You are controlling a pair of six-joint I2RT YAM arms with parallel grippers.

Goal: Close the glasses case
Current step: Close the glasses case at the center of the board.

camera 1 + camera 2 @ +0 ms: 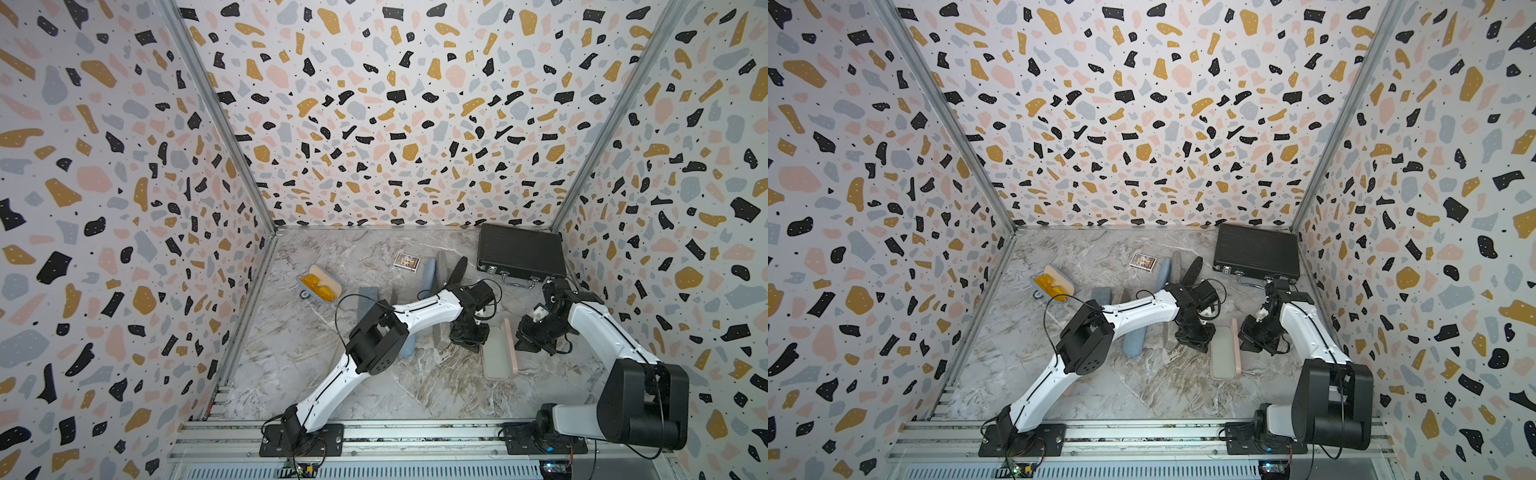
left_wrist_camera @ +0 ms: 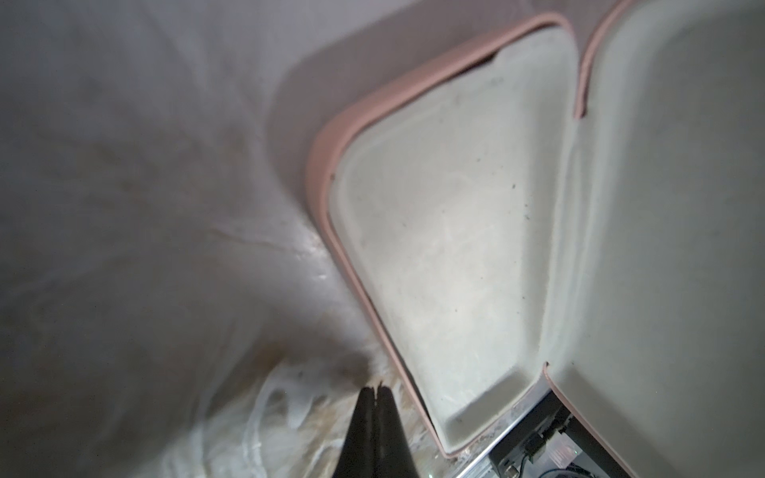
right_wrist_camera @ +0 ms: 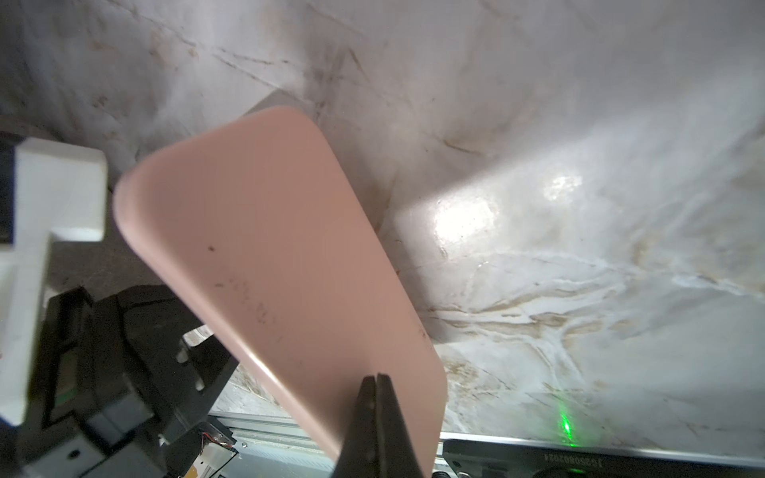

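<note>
Marble tbl (image 1: 415, 386): glasses case (image 1: 496, 353) open; box (image 1: 407, 262) unreadable.

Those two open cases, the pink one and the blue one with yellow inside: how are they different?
Colour: the pink case is pink outside and pale grey inside; the blue case is blue-grey outside.
Contents: the pink case looks empty; the blue case holds something yellow, too small to identify.
Place: the pink case lies between the left arm and the right arm; the blue case sits farther back, away from both.
Both are open.
</note>
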